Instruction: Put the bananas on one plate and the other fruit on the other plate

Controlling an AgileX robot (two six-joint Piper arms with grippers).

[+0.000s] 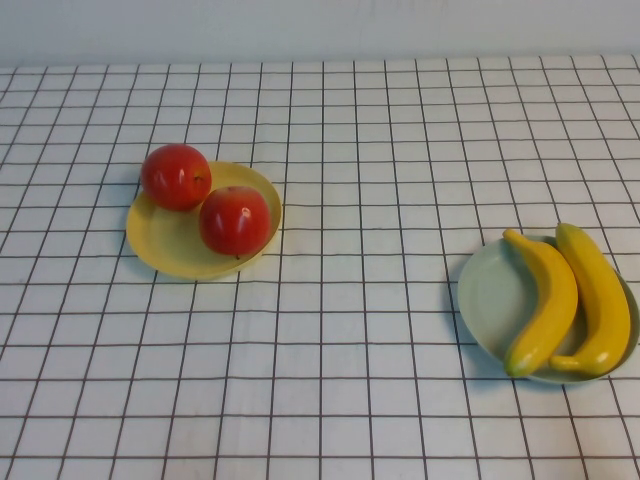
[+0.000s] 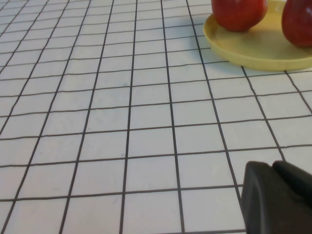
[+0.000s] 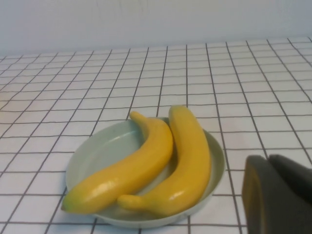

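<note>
Sorting appears complete: both bananas (image 1: pixel 570 300) lie on the pale green plate (image 1: pixel 485 295), both apples (image 1: pixel 205 198) on the yellow plate (image 1: pixel 160 245). Left gripper (image 2: pixel 278 197) and right gripper (image 3: pixel 278 195) (fingers closed, empty) are raised above the table; probably nothing remains but parking.

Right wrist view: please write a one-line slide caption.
Two bananas lie side by side on the pale green plate; right tool shut nearby.

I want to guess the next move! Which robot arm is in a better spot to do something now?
Neither. Both bananas lie on the green plate, both apples on the yellow plate. The left gripper and right gripper are shut, empty, pulled back. Nothing looks left to move.
</note>
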